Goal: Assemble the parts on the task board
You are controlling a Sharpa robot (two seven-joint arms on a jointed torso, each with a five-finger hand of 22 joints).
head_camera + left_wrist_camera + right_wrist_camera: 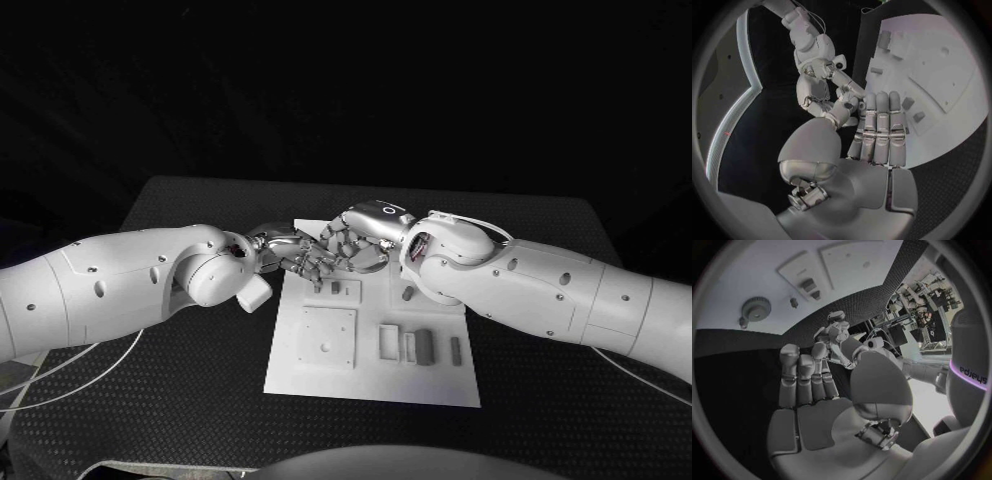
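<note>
On the right arm (967,375), dark lettering reads "sharpa".

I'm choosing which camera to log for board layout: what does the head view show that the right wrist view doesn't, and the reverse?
Head view alone: the task board whole on the black table, with the square plate and the row of small parts at its near end, and both arms meeting over its far end.

Right wrist view alone: the right hand's bare palm with fingers partly curled, and a round part on the board.

Both: the board, the table, and the left hand close to the right hand.
</note>
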